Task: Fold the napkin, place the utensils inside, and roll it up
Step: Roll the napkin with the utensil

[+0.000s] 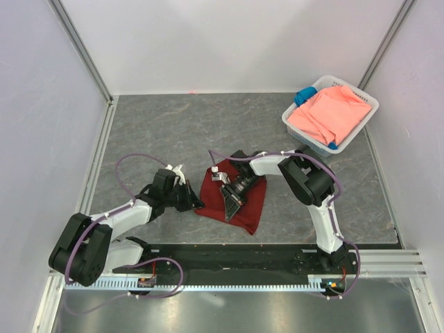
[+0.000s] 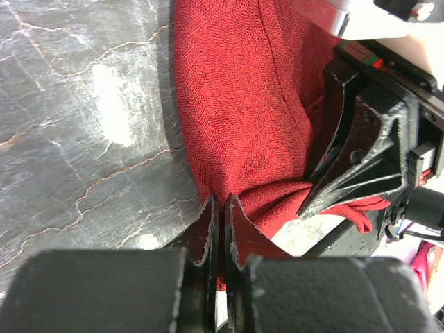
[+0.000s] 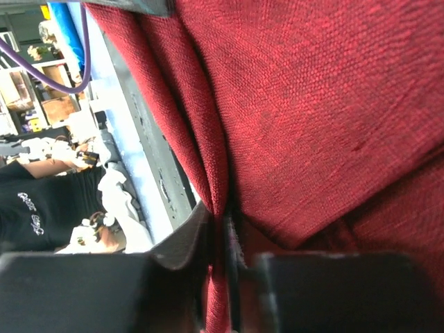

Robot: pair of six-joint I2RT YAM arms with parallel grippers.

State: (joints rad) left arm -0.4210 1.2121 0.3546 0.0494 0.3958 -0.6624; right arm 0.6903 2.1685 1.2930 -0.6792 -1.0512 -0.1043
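Left jaws and right jaws, the left shut, the right slightly open, pinch the napkin (image 2: 243, 104) (bunched between them).

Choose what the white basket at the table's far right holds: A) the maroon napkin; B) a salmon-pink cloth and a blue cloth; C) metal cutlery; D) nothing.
B: a salmon-pink cloth fills the basket, and a blue cloth pokes out at its far left edge.

Grey marble-look tabletop (image 1: 173, 132) in front of me, white panel walls (image 1: 229, 41) on three sides, metal corner posts (image 1: 80, 45). White basket (image 1: 298, 130) in the far right corner. Bright glare patch (image 2: 111, 104) on the stone.
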